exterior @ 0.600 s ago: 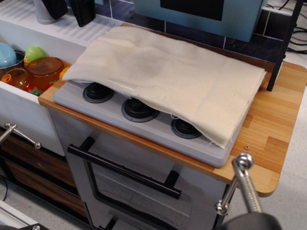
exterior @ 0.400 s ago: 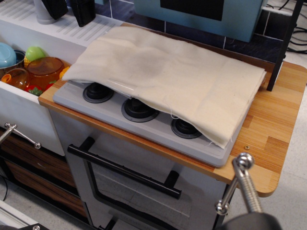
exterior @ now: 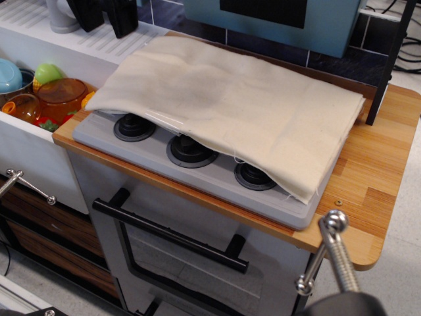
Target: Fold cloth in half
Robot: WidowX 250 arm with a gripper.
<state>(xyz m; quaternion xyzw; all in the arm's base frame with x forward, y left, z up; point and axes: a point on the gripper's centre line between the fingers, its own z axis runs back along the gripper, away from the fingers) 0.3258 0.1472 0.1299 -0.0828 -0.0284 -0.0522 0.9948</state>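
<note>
The cream cloth (exterior: pixel 230 105) lies on the grey toy stovetop (exterior: pixel 197 172) and covers its back part. Its front hem drapes over three black burners (exterior: pixel 191 150). At its right end two layers show, one on the other. My gripper (exterior: pixel 104 10) is at the top left edge of the view, above the white drain board and beyond the cloth's far left corner. Only its two black fingers (exterior: pixel 122 16) show. They stand apart with nothing between them and do not touch the cloth.
A sink (exterior: pixel 33 141) at left holds coloured toy dishes (exterior: pixel 59 99). A teal box (exterior: pixel 276 20) stands behind the stove and a black post (exterior: pixel 388 59) at right. The wooden counter (exterior: pixel 375 171) ends close at right. An oven handle (exterior: pixel 171 234) lies below.
The gripper's black fingers have shifted slightly to the right along the top edge. The cloth has not moved.
</note>
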